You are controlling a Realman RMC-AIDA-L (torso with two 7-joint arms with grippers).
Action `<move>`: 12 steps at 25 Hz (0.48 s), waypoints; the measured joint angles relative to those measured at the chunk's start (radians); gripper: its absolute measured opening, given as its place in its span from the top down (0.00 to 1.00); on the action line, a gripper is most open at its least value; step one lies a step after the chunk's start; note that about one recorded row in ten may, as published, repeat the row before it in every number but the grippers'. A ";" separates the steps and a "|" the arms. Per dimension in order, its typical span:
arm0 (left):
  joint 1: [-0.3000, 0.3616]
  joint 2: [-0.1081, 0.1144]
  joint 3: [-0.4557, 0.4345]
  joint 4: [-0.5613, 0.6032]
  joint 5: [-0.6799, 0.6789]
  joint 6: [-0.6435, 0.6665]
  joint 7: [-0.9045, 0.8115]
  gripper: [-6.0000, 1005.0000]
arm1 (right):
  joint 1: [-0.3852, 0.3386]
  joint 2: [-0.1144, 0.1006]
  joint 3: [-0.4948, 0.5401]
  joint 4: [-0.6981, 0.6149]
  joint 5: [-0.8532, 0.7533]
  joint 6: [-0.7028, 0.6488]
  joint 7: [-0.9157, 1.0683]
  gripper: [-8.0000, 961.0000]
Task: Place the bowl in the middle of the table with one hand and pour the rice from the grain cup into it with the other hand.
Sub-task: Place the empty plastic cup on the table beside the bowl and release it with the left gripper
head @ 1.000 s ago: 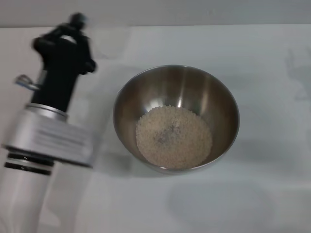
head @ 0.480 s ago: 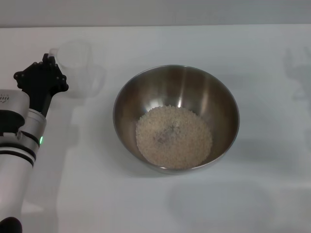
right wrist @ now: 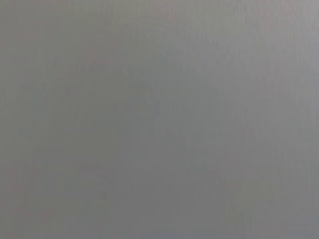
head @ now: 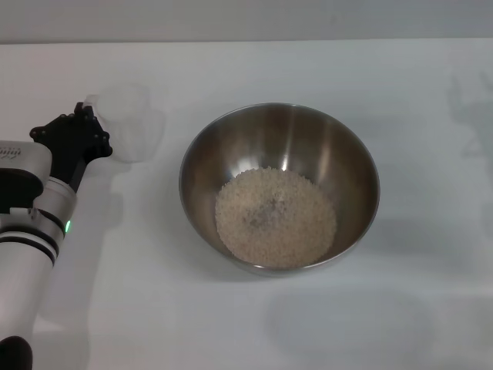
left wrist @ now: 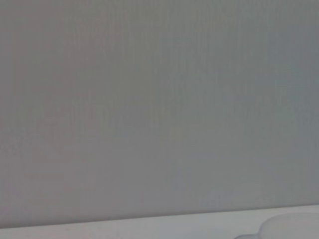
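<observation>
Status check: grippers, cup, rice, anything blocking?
Left gripper at grain cup, closed on it. Right arm out of view. Rice in bowl, mid-table. No obstruction seen.

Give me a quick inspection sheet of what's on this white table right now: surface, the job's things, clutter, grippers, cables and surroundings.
Surface: the table is plain white; no spilled grains seen.
Bowl: the bowl stands upright near the middle of the table.
Rice: the rice lies heaped in the bottom of the bowl.
Grain cup: the grain cup is to the left of the bowl, apart from it, and looks empty.
Clutter: nothing seen.
Grippers: the left gripper is beside the grain cup; its fingers are closed on the cup. The right gripper is not in view.
Cables: nothing seen.
Surroundings: a plain grey wall behind the table.
</observation>
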 joint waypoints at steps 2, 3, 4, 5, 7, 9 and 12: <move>-0.004 0.000 0.004 0.001 0.001 -0.011 -0.002 0.91 | 0.000 0.000 0.000 0.000 0.000 0.000 0.000 0.51; -0.008 0.001 0.006 0.001 0.003 -0.022 -0.002 0.91 | 0.001 0.000 0.000 0.000 0.000 0.000 0.000 0.51; -0.011 0.001 0.008 0.002 0.005 -0.033 -0.003 0.91 | 0.001 -0.001 0.000 0.000 0.000 0.000 0.000 0.51; -0.011 0.001 0.008 0.002 0.005 -0.033 -0.003 0.91 | 0.002 -0.001 0.000 0.001 0.000 0.001 0.000 0.51; -0.011 0.001 0.008 0.002 0.005 -0.033 -0.003 0.91 | 0.002 -0.002 0.000 0.001 0.000 0.001 0.000 0.51; -0.011 0.001 0.008 0.002 0.005 -0.033 -0.003 0.90 | 0.002 -0.002 0.000 0.001 0.000 0.001 0.000 0.51; -0.012 0.007 0.026 0.014 0.011 -0.037 -0.064 0.86 | 0.002 -0.002 0.000 0.001 0.000 0.001 0.000 0.51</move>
